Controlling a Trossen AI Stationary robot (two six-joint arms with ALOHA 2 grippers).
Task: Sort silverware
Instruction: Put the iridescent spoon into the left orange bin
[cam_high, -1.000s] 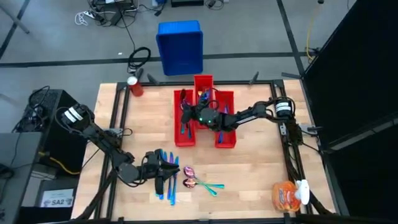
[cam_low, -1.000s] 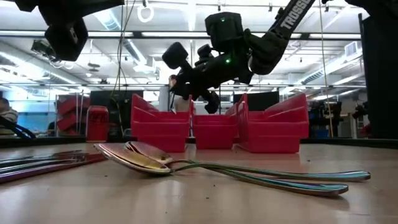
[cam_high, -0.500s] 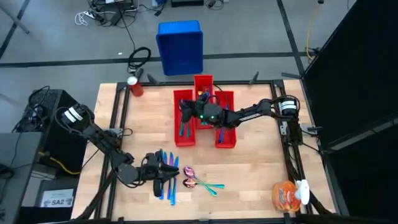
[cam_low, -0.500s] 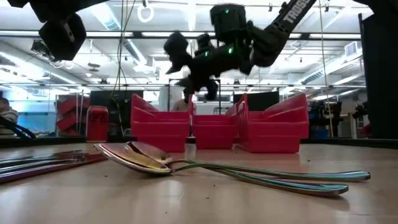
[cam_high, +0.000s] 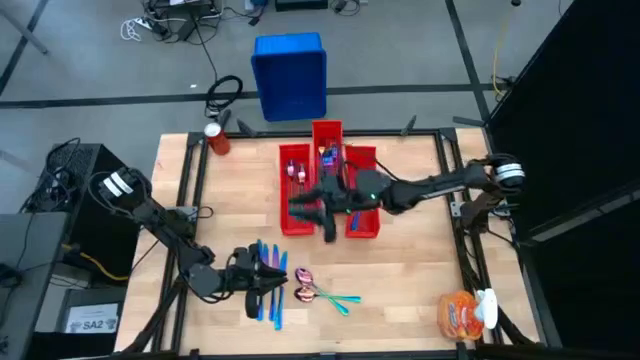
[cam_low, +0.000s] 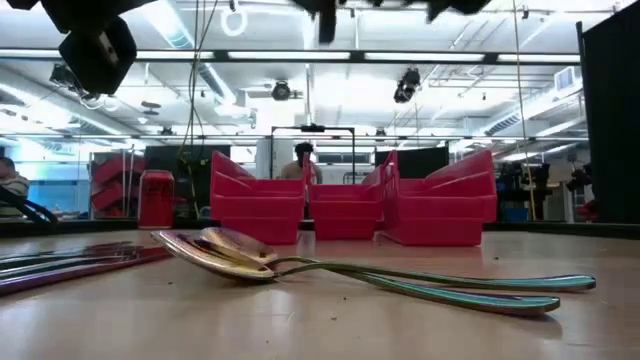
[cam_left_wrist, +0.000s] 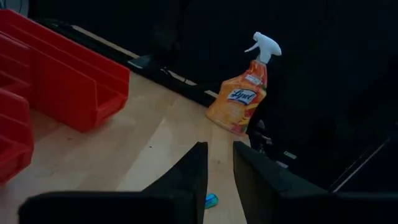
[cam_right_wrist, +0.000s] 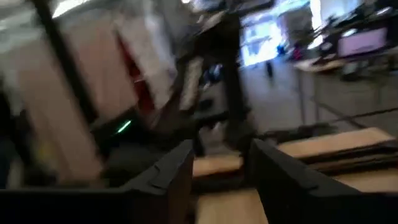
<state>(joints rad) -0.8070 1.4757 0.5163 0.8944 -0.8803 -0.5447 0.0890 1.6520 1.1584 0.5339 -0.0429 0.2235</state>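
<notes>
A grey floor (cam_high: 420, 60) lies beyond the table, with a blue bin (cam_high: 290, 75) standing on it and loose cables (cam_high: 165, 20) nearby. Seen level across the table, the room is wide and open — ceiling lights (cam_low: 330, 95) glow in long rows overhead.

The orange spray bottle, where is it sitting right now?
In the high view the orange spray bottle stands at the table's near right corner, right of the two spoons.
</notes>
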